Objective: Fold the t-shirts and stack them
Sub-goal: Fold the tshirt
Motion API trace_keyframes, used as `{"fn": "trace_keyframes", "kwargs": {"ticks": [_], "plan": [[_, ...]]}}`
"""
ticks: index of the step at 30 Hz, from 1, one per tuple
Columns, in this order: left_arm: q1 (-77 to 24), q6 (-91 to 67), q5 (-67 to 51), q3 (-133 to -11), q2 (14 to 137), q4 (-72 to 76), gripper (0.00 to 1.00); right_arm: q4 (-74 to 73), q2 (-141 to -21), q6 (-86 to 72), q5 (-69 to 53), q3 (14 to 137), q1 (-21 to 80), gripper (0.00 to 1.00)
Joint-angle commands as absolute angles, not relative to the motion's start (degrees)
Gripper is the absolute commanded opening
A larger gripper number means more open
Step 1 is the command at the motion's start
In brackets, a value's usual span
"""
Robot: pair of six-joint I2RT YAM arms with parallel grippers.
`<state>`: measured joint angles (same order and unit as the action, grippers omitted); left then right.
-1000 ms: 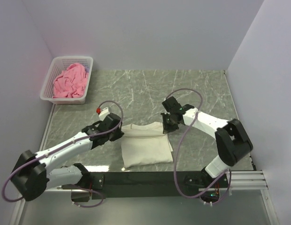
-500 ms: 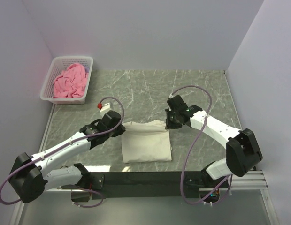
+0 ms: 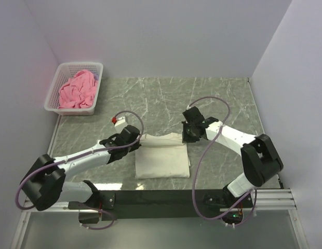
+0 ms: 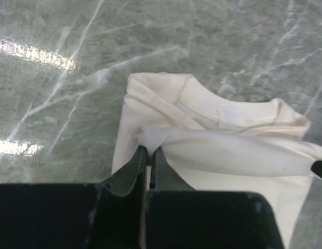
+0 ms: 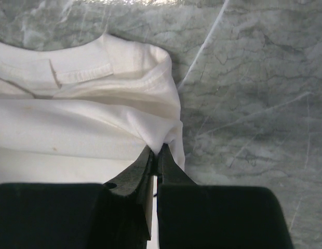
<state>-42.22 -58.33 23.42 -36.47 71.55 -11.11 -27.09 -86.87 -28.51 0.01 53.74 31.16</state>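
Both arms shifted in the last second. The left gripper point(image 4: 149, 150) edged toward the far side, still on the cloth's far-left corner. The right gripper point(image 5: 157, 149) held its spot while its elbow swung, and the bundle went from skewed to square.

Left jaws are pressed together, pinching a fold of the white shirt point(image 3: 162, 162) at its left edge. Right jaws are the same, clamped on the right end of that fold. The pinched layer runs fairly taut between the two grippers and sits on top of the shirt, just short of the collar point(image 4: 200, 109), which lies at the far end, past the fold.

From above, the shirt is a compact rectangle near the middle of the table point(image 3: 166, 98), close to the arm bases, with no sleeves sticking out.

Status, my read:
- White shirt: sides look already folded in. The crosswise fold is in hand but not released, and both grippers are holding it. What's left is to let go, maybe smooth it out.
- Pink shirt point(image 3: 77, 89): crumpled in the basket point(image 3: 80, 65) at the far left corner, well apart from both arms. It needs pulling out, spreading, folding and stacking on the white one.

I'd call it under halfway: the first shirt is nearly done, the second not yet begun, and there is no stack yet.
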Motion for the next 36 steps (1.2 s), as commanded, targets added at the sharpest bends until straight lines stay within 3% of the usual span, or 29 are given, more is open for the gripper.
{"fn": "trace_keyframes", "kwargs": {"ticks": [1, 8, 12, 13, 15, 16, 18, 21, 22, 25, 27, 34, 36], "plan": [[-41.3, -58.8, 28.4, -35.5, 74.3, -6.6, 0.01, -24.4, -90.2, -27.8, 4.1, 56.2, 29.8, 0.00], [-41.2, -58.1, 31.0, -35.5, 78.1, -3.4, 0.01, -23.6, -94.8, -29.2, 5.4, 57.9, 29.4, 0.00], [-41.2, -57.0, 31.6, -36.4, 79.1, -3.3, 0.04, -24.7, -94.1, -29.2, 6.1, 59.2, 29.4, 0.16], [-41.3, -57.0, 31.7, -36.7, 79.1, -3.4, 0.07, -25.8, -94.0, -28.9, 5.9, 59.8, 29.4, 0.24], [-41.2, -56.6, 31.6, -37.0, 78.7, -3.8, 0.16, -26.8, -92.4, -28.4, 6.7, 60.9, 29.5, 0.31], [-41.3, -56.3, 31.5, -37.1, 77.8, -4.3, 0.24, -26.9, -91.6, -28.1, 6.6, 61.0, 29.5, 0.37], [-41.5, -55.6, 31.3, -37.3, 75.3, -5.1, 0.32, -27.0, -88.3, -27.2, 5.5, 60.7, 29.5, 0.40], [-42.1, -54.0, 31.9, -37.1, 71.5, -7.9, 0.55, -26.8, -84.2, -25.7, 3.3, 59.0, 30.2, 0.43], [-42.3, -53.5, 32.0, -36.9, 68.9, -8.7, 0.68, -26.5, -83.2, -25.4, 2.7, 58.4, 30.6, 0.43], [-43.3, -52.8, 30.7, -36.0, 64.5, -11.1, 0.78, -24.7, -80.0, -25.0, 0.3, 55.1, 32.0, 0.43], [-44.1, -52.4, 27.8, -35.3, 63.2, -11.3, 0.77, -23.6, -78.8, -25.1, -3.0, 52.9, 32.2, 0.42], [-44.5, -48.3, 21.6, -36.6, 71.8, -4.5, 0.38, -18.6, -85.5, -23.8, -7.8, 53.4, 31.6, 0.30], [-43.2, -47.3, 20.8, -37.9, 77.3, -2.7, 0.36, -17.5, -88.7, -23.6, -8.0, 54.7, 30.9, 0.29]]}}
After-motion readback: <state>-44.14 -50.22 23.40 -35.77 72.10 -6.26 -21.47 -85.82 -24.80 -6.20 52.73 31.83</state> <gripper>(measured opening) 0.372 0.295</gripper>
